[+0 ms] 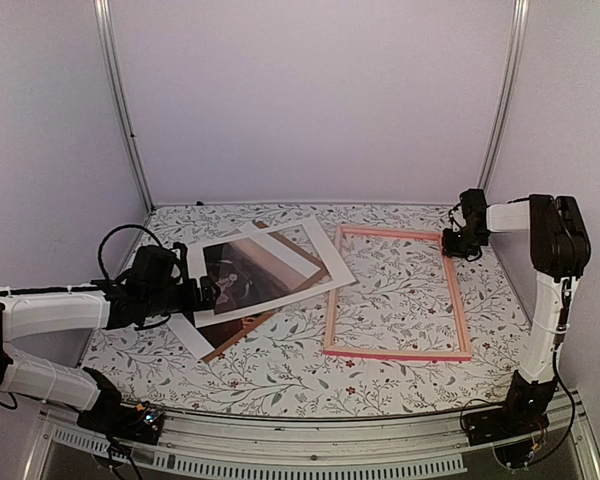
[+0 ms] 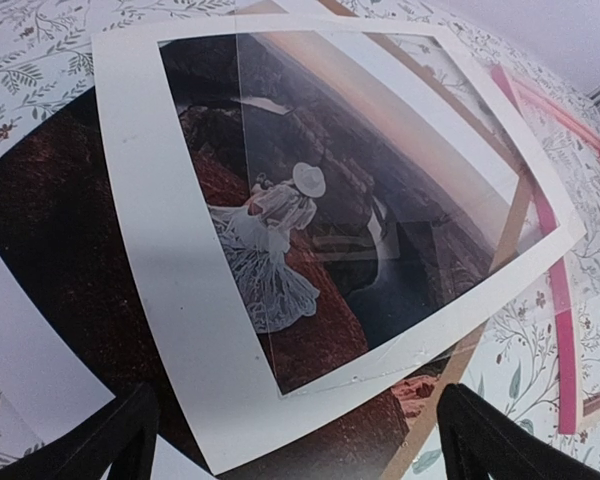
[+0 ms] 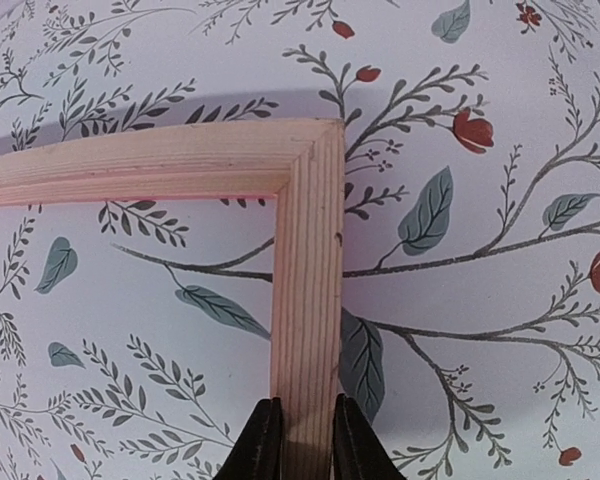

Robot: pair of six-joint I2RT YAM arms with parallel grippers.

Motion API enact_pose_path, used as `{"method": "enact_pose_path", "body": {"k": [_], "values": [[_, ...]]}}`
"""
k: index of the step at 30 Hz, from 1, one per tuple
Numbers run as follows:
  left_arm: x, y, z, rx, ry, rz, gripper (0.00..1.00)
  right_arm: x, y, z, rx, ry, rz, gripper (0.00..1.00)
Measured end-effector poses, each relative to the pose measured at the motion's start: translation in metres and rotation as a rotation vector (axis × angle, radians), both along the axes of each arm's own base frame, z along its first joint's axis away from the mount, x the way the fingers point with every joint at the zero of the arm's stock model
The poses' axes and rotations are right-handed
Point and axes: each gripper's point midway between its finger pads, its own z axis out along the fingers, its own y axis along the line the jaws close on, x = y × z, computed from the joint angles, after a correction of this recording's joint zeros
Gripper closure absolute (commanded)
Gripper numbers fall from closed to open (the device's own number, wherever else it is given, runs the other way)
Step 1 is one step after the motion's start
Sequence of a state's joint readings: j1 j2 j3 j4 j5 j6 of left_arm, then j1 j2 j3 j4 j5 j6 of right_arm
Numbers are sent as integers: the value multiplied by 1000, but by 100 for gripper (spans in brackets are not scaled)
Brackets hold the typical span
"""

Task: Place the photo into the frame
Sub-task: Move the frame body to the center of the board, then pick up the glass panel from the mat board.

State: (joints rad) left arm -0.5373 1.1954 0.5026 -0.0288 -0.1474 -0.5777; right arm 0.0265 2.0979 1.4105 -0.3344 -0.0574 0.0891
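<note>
The photo point(image 2: 320, 250), a dark maroon print with a pale figure, lies under a white mat board point(image 2: 180, 280) at the table's left point(image 1: 242, 278). My left gripper point(image 2: 295, 440) hovers open just above the mat's near corner, one finger on each side and nothing between them; in the top view it point(image 1: 208, 295) sits at the stack's left edge. The pink frame point(image 1: 395, 353) lies flat to the right. My right gripper point(image 3: 305, 445) is opening around the frame's rail point(image 3: 305, 280) close to its far right corner point(image 1: 458, 245).
A brown backing board point(image 1: 242, 335) pokes out beneath the stack, and a clear sheet point(image 2: 280, 120) lies over the photo. The frame's left rail point(image 2: 563, 330) runs close to the mat's right corner. Floral tablecloth point(image 1: 400, 290) shows inside the frame.
</note>
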Motion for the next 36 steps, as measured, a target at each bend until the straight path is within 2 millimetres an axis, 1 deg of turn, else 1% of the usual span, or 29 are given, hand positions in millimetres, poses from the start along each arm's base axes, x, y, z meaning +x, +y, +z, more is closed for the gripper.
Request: {"method": "enact_pose_path", "body": {"k": [2, 3, 5, 7, 10, 13, 16, 17, 19, 21, 24, 28, 32, 35, 36], "values": [[0, 0, -1, 3, 2, -1, 0, 0, 1, 0, 2, -1, 7, 51], [0, 0, -1, 4, 2, -1, 0, 0, 1, -1, -4, 2, 18, 46], [0, 0, -3, 8, 6, -2, 0, -4, 2, -4, -2, 8, 20, 38], [0, 1, -5, 13, 12, -1, 0, -7, 5, -2, -1, 2, 26, 31], [-1, 1, -7, 21, 18, -1, 0, -21, 11, 10, 3, -10, 27, 25], [0, 2, -7, 24, 16, 3, 0, -30, 23, 38, 13, -59, 40, 22], [0, 3, -7, 28, 13, 8, 0, -36, 47, 72, 34, -137, 78, 21], [0, 3, -7, 28, 13, 8, 0, -38, 60, 84, 49, -166, 102, 22], [0, 3, -6, 28, 11, 8, 0, -42, 84, 98, 93, -200, 149, 22], [0, 3, -5, 26, 6, 6, 0, -48, 112, 103, 147, -212, 207, 23], [1, 3, -3, 23, 1, 5, 0, -61, 148, 97, 226, -185, 281, 25], [1, 2, 1, 16, -9, 5, 0, -78, 191, 80, 345, -121, 365, 26], [1, 2, 4, 10, -17, 3, 0, -94, 212, 57, 440, -46, 399, 27], [1, 1, 5, 8, -18, 1, 0, -107, 220, 37, 515, 21, 401, 29], [1, 1, 5, 6, -19, 0, 0, -109, 221, 34, 523, 31, 400, 29]]}}
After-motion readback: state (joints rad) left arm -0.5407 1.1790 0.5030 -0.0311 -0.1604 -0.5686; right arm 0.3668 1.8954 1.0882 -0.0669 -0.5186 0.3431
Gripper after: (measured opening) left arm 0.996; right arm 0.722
